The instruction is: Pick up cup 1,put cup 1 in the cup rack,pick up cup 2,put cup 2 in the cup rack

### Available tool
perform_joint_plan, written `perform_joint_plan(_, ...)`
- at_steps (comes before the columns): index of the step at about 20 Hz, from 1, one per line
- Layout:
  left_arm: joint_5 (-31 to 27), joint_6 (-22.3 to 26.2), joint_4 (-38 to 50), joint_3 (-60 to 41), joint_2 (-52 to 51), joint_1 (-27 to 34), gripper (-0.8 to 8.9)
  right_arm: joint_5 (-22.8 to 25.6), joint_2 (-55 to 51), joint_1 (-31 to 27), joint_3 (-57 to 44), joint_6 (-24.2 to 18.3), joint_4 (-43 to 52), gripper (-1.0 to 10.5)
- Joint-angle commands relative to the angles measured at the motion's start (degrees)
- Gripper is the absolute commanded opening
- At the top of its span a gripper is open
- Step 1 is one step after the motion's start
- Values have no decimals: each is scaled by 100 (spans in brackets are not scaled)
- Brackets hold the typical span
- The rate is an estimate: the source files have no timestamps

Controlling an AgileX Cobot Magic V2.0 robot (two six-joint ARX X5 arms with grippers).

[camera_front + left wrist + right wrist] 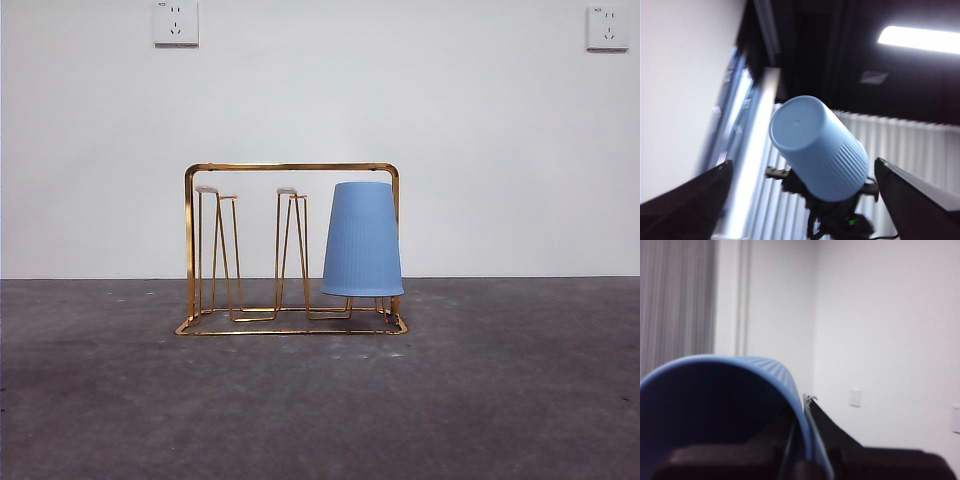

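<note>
The gold wire cup rack [290, 167] stands on the grey table in the front view. One blue ribbed cup [362, 240] sits upside down on its right-hand peg. The other pegs are bare. A second blue cup [715, 405] is held in my right gripper [802, 440], whose jaws pinch its rim. Neither arm shows in the front view. The left wrist view shows this cup [817, 147] in the air, bottom toward the camera, with the right gripper [835, 220] under it. My left gripper [804, 161] is open and empty, jaws wide apart.
The dark grey table [320, 400] runs back to a white wall with two sockets [175, 22] [607, 27]. The left wrist view looks up at a ceiling light [920, 39] and vertical blinds.
</note>
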Motion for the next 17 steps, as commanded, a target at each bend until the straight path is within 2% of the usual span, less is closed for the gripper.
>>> perform_joint_plan(1,162,-833,841,-11,337,7,481,-85,68,13,-15,-22,122,-16)
perform_joint_plan(5,243,-1434,1910,-11,826,7,481,-181,94,13,-15,-22,286,-16)
perform_joint_plan(9,216,-1827,2686,-11,1187,7,481,-179,120,13,-15,-22,435,-16)
perform_joint_plan(17,-55,-2090,3582,-11,1644,7,481,-179,448,13,-15,4,831,-16)
